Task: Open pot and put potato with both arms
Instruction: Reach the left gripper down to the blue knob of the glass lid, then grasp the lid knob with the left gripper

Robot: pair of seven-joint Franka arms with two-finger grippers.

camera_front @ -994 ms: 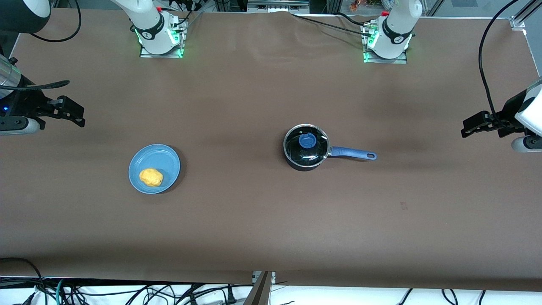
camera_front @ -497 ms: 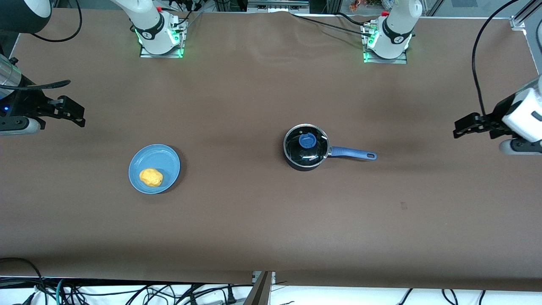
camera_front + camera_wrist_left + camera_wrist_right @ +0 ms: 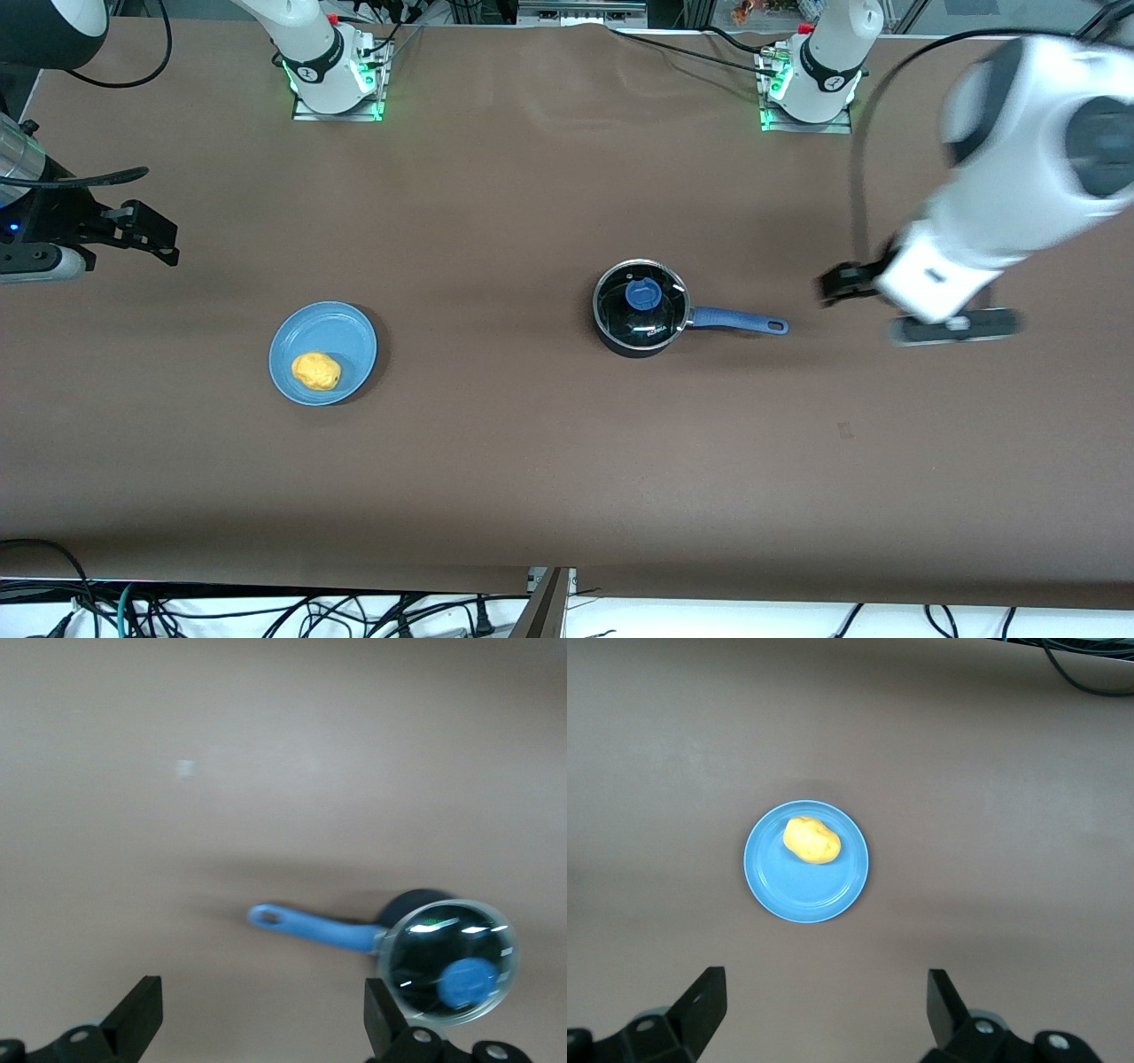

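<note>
Front view: the pot sits near the middle of the table, somewhat toward the left arm's end, its glass lid on, with the lid's blue knob on top. Its blue handle points toward the left arm's end. The potato lies on the blue plate, toward the right arm's end of the table and slightly nearer the camera than the pot; it rests on the part of the plate nearest the camera. Pot and plate are well apart. The left gripper hangs over bare table just past the tip of the handle, not touching it. The right gripper is at the right arm's end of the table, farther from the camera than the plate; that arm waits.

Left wrist view: the left gripper has its fingers spread wide, holding nothing. The pot with its lid and handle lies on the table below, the handle's holed end nearest the gap between the fingers.

Right wrist view: the right gripper has its fingers wide apart and empty. The plate with the potato sits on the table beneath, clear of the fingers.
</note>
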